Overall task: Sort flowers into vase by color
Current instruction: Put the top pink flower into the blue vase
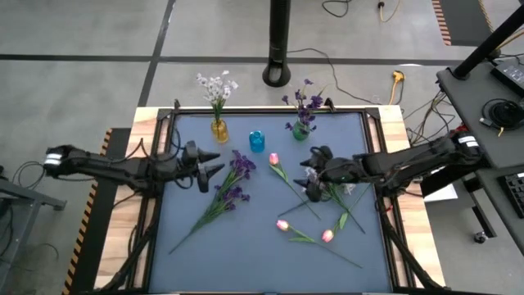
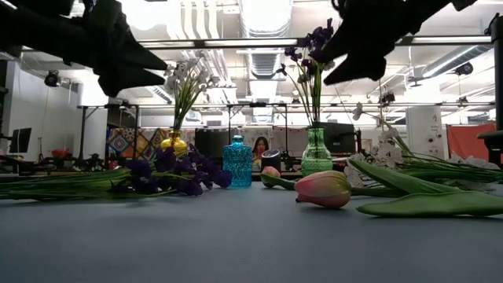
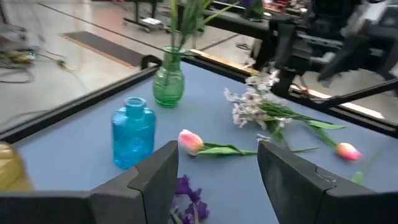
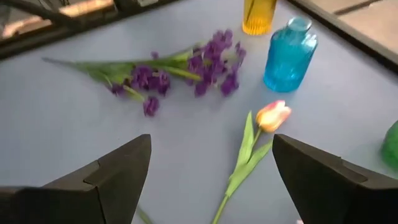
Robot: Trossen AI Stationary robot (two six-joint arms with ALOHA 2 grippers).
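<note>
Blue table mat [image 1: 270,258] across the frame's centre in the high view, three vases in a row along its upper edge: yellow vase [image 1: 219,129] with a white sprig, empty blue vase [image 1: 257,140], green vase [image 1: 300,130] with purple blooms. Left arm in from the frame's left, left gripper [image 1: 214,166] half open, empty, hovering clear of the mat. Purple stems [image 1: 223,197] directly right of and below its tips, long axis diagonal from blooms at upper right down to stem ends at lower left; clearly the nearer arm for these, probably needing only a short drop. Right arm in from the frame's right, right gripper [image 1: 309,178] spread wide and empty, above a white sprig [image 1: 348,201] and beside a pink tulip [image 1: 279,170] whose stem slants toward lower right. Two more tulips [image 1: 304,231] at lower centre. Low view: both grippers well above the mat, height unreadable from overhead. Left wrist view: white sprig [image 3: 258,112] and two tulips [image 3: 191,142] beyond the fingers, purple blooms only at the bottom edge. Right wrist view: purple stems [image 4: 174,71] in full, tulip [image 4: 272,116] between the fingers [image 4: 121,171].
</note>
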